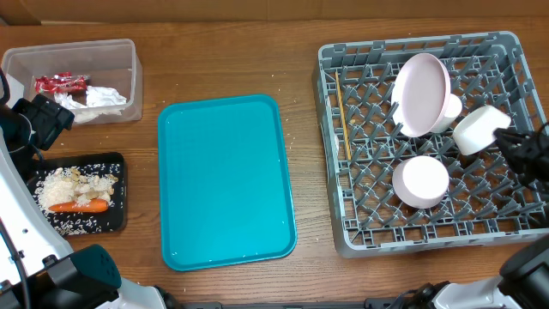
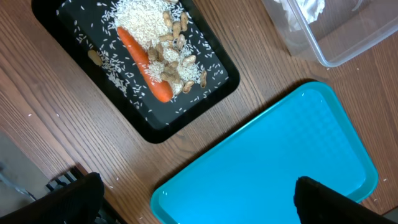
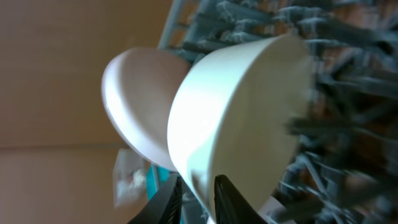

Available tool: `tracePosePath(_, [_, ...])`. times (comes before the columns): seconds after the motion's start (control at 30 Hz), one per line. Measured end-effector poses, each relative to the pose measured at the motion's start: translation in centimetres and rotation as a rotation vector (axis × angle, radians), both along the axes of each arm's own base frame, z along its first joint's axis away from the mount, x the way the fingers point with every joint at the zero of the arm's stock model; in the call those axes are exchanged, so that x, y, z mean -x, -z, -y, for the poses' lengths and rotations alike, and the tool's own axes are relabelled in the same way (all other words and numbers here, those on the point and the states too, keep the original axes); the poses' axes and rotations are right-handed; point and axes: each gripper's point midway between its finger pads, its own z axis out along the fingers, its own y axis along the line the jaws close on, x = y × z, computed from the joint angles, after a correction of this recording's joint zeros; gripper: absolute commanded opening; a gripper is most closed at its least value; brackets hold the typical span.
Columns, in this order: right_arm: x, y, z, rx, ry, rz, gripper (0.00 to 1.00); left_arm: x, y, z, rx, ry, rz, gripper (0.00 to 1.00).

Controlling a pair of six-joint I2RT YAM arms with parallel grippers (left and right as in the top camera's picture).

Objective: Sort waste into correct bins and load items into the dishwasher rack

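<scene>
Here the right gripper [image 3: 198, 182] sits narrow astride the rim of the small white round cup [image 3: 249, 112]. I cannot tell whether it pinches. The cup is inside the large grey pegged plastic dishwasher rack [image 1: 327, 112]. The left gripper [image 2: 199, 186] gapes wide above the left part of the table.

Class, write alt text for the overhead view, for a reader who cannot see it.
A grey dishwasher rack on the right holds a pale pink plate, a bowl and a white cup. A teal tray lies mid-table. At left, a clear tub holds a red wrapper and napkin; a black tray holds rice and carrot.
</scene>
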Motion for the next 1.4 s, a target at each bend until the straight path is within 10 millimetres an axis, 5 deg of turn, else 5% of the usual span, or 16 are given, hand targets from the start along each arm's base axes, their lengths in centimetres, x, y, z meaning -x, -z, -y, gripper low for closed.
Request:
tracePosePath(0.23, [2.5,-0.4,1.3,0.095,0.145,-0.222,0.28,0.0,0.0,0.0,0.000,0.000,0.000,1.00])
tracePosePath(0.6, [6.7,-6.7,2.7,0.334,0.406,-0.315,0.59,0.0,0.0,0.0,0.000,0.000,0.000,1.00])
tracePosePath(0.8, [7.2,-9.5,2.9,0.428,0.496,-0.275,0.20,0.0,0.0,0.0,0.000,0.000,0.000,1.00])
tracePosePath(0.9, [6.1,-8.7,2.8,0.448,0.482,-0.302,0.04,0.0,0.0,0.0,0.000,0.000,0.000,1.00])
tracePosePath(1.2, [-1.9,-4.0,0.8,0.544,0.318,-0.319,0.04,0.0,0.0,0.0,0.000,0.000,0.000,1.00])
tracePosePath(1.4, [-3.8,0.3,0.9,0.596,0.312,-0.432,0.04,0.0,0.0,0.0,0.000,0.000,0.000,1.00])
